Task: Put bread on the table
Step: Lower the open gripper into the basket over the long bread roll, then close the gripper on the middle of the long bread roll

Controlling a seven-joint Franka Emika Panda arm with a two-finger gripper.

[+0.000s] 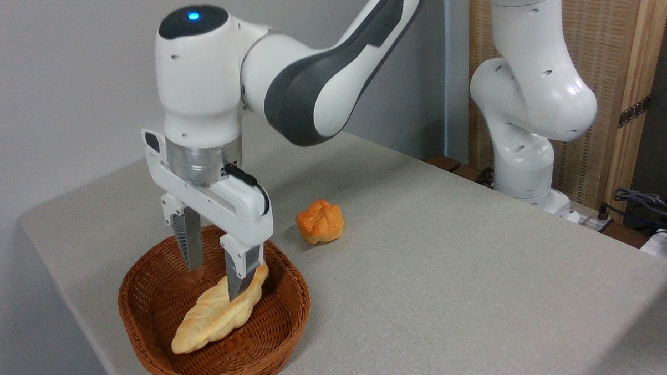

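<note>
The long braided bread (213,318), pale yellow with pointed ends, lies slanted inside the brown wicker basket (154,288) at the near left of the light-grey speckled table (453,272). My gripper (213,279) hangs straight down into the basket and stands open. Its two fingers are apart: the nearer finger's tip overlaps the loaf's upper end, while the farther finger (192,245) stands behind the loaf. Nothing is pinched between them.
A small round orange knotted bun (319,221) sits on the table just right of the basket's far rim. The arm's white base (524,164) stands at the back right, with cables (650,204) beyond it. The table's left edge runs close to the basket.
</note>
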